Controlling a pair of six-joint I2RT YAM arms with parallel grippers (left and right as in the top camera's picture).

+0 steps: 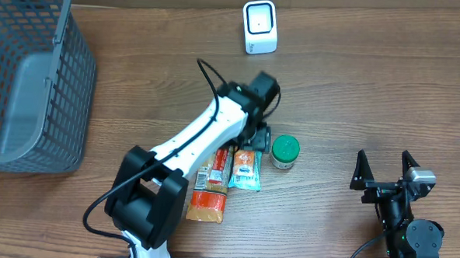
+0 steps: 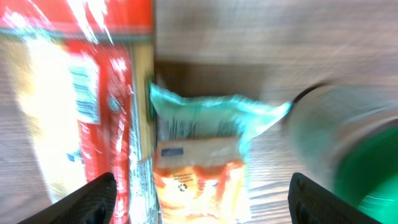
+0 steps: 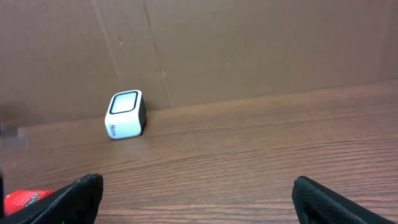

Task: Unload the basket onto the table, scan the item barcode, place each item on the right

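Wood-grain table (image 1: 372,88), brown cardboard wall (image 3: 249,43) behind white scanner (image 3: 126,114), grey basket (image 1: 69,99) at edge

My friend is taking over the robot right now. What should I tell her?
Left gripper: fingers open, holding nothing, low over the teal and orange packet.
Right gripper: open, empty, at the near right, away from the items.
Things: that packet lies between the red packet and the green-lidded jar. The scanner stands at the far side, apart from them.
Done: no item is held or at the scanner.
Left: probably grasp one item and show its barcode to the scanner.
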